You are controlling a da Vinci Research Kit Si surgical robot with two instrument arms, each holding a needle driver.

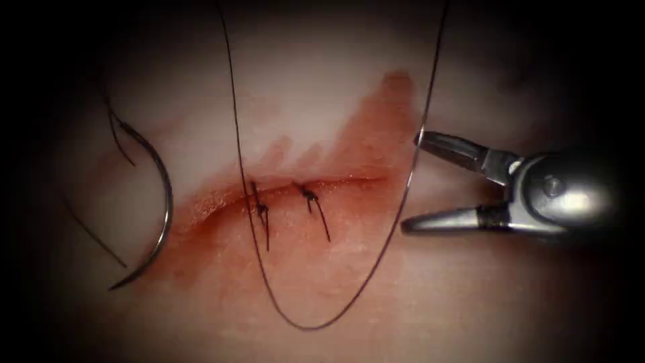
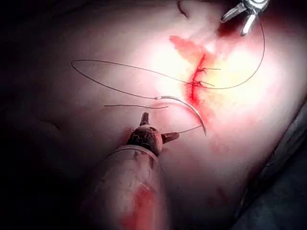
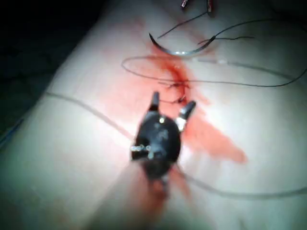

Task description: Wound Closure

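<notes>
Right tool (image 1: 410, 183) is hanging with jaws apart and empty beside the thread (image 1: 396, 222), while the needle (image 1: 158, 208) is lying free left of the cut (image 1: 282, 188), nearer the open-jawed, empty left tool (image 2: 156, 127).

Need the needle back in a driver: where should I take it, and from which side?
Probably the needle mid-curve, from the left: it lies free on the tissue left of the cut, and the open, empty left tool is nearest.
</notes>
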